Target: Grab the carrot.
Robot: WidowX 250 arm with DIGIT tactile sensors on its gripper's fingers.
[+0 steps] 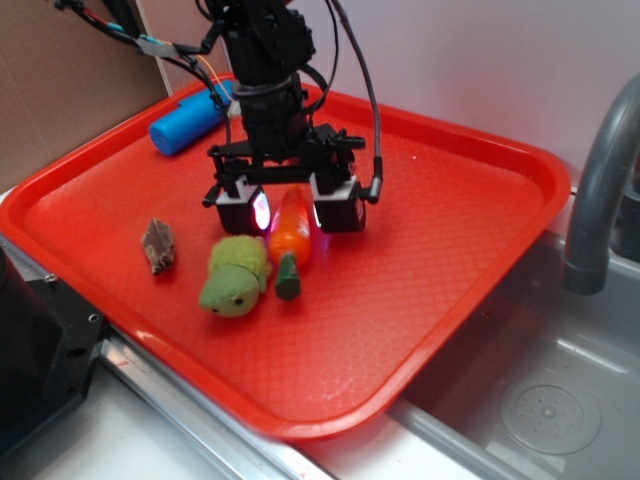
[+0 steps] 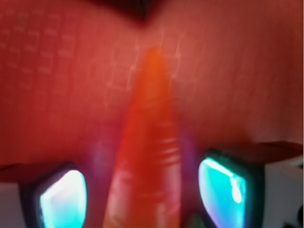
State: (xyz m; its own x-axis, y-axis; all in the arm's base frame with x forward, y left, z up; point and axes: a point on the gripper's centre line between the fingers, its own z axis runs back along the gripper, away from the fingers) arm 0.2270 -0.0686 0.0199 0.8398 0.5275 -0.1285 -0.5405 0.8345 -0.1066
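The orange carrot (image 1: pixel 291 232) with a green stem lies on the red tray (image 1: pixel 430 250), tip pointing away from the stem. My gripper (image 1: pixel 291 214) is lowered over it, with one finger on each side of the carrot's body. In the wrist view the carrot (image 2: pixel 149 137) runs up the middle between the two glowing pads (image 2: pixel 64 199), with a narrow gap showing on each side. The gripper (image 2: pixel 142 197) is open around the carrot and not closed on it.
A green plush toy (image 1: pixel 235 275) lies right beside the carrot's stem on the left. A brown lump (image 1: pixel 158 245) sits further left. A blue cylinder (image 1: pixel 188 122) lies at the tray's far left. A grey faucet (image 1: pixel 600 190) and sink (image 1: pixel 540 400) are to the right.
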